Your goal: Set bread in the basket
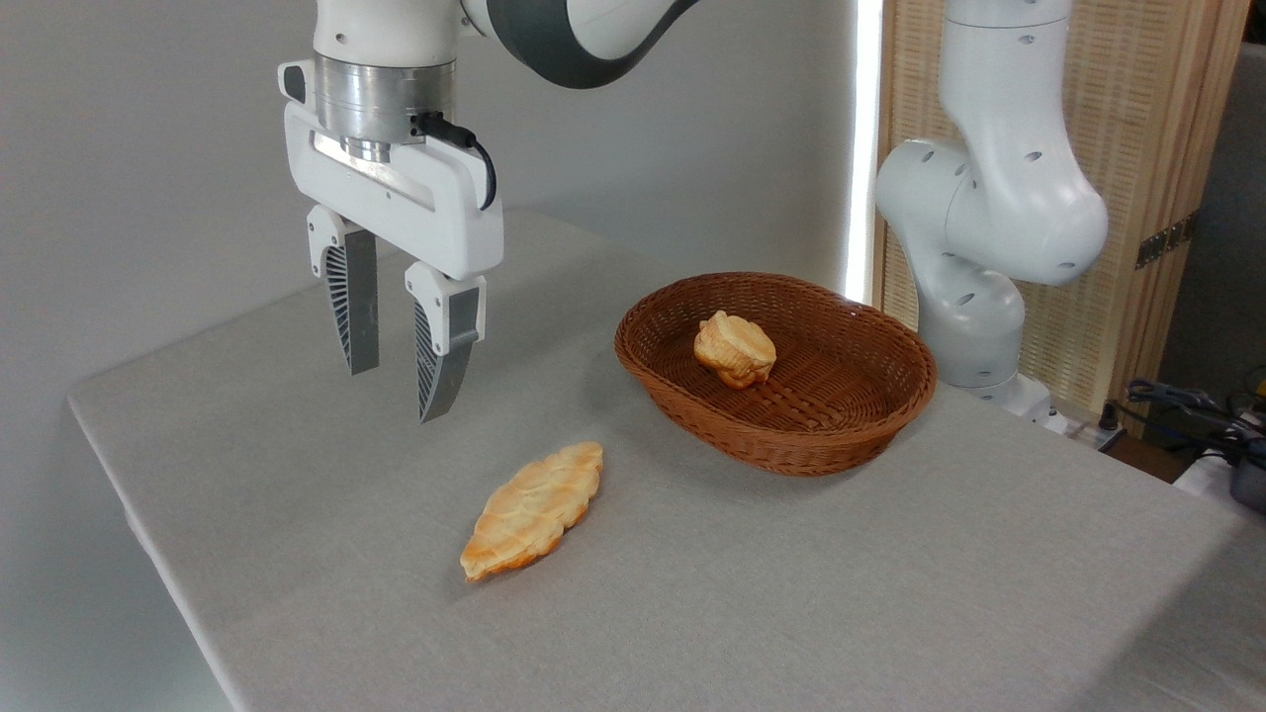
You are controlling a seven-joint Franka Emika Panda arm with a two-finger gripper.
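The bread (734, 348) lies inside the basket (851, 435), on the woven floor toward its left-rear part, apart from the rim all round. The basket sits on the grey table (890, 593) near the table's far right edge, just in front of the robot's white base. A flat leaf-shaped pastry (533, 508) rests on the cloth to the basket's left front, well apart from it, with bare cloth on every side. The gripper (396, 391) hangs above the table's left part, near the far edge, its two ribbed fingers (353, 307) fully parted and holding nothing.
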